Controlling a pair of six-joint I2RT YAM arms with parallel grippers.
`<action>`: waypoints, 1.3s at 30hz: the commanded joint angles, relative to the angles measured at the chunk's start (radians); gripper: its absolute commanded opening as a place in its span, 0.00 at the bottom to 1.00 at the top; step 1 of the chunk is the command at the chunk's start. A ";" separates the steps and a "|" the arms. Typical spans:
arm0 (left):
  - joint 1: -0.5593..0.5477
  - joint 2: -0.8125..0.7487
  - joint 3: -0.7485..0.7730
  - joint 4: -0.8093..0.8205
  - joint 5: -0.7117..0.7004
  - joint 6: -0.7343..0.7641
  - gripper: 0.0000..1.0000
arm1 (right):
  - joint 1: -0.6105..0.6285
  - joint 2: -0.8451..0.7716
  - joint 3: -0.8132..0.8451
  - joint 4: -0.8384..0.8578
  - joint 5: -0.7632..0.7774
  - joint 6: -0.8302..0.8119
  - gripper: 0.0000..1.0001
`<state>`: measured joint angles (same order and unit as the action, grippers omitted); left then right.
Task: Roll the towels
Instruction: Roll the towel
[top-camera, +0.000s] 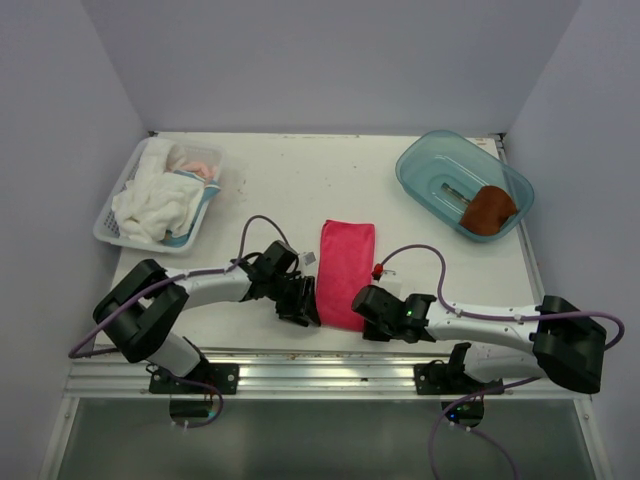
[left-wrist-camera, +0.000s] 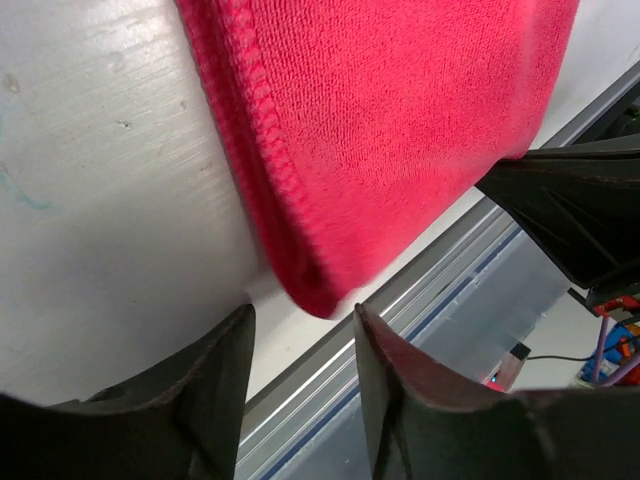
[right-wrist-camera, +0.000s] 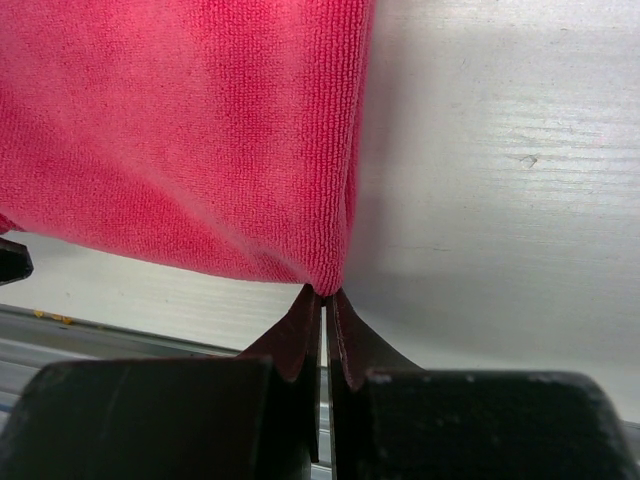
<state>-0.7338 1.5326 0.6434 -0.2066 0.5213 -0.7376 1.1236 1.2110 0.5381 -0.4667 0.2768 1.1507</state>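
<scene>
Near edge of the bench (top-camera: 300, 180), about midway along: the pink-red towel (top-camera: 345, 268) lies flat, folded into a narrow strip. Its long sides run from the near edge toward the far edge.

Left gripper (top-camera: 303, 305) is at the strip's near-left corner. Left wrist view: left gripper (left-wrist-camera: 300, 315) has its jaws apart. The rounded folded corner of the pink-red towel (left-wrist-camera: 400, 130) sits just ahead of the gap, not between the fingers. A stitched hem runs up the towel's left side. A dark finger of the right gripper (left-wrist-camera: 570, 210) shows at that view's right edge, against the towel's other near corner.

Right gripper (top-camera: 365, 300) is at the near-right corner. Right wrist view: right gripper (right-wrist-camera: 325, 292) has its fingers drawn together, with only a hairline slit between them. The corner of the pink-red towel (right-wrist-camera: 180, 130) meets the tips. Cannot tell whether any cloth is caught in them.

Far right corner of the bench: blue tub (top-camera: 418, 158), with the rust-brown towel (top-camera: 488, 210) bunched at its near-right end.

Far left corner: white basket (top-camera: 105, 232) holding white cloths (top-camera: 155, 205) with pale blue trim.
</scene>
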 joint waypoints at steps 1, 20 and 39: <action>-0.004 -0.042 0.006 0.042 -0.027 0.001 0.50 | -0.004 0.015 0.028 -0.007 0.030 -0.002 0.00; -0.030 0.020 0.019 0.084 -0.032 -0.022 0.22 | -0.004 0.021 0.042 -0.023 0.038 -0.005 0.00; -0.016 -0.012 0.186 -0.007 -0.030 -0.068 0.00 | -0.038 -0.047 0.203 -0.179 0.174 -0.134 0.00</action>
<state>-0.7593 1.5421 0.7704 -0.1940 0.4923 -0.7841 1.1061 1.1835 0.6842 -0.6140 0.3782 1.0584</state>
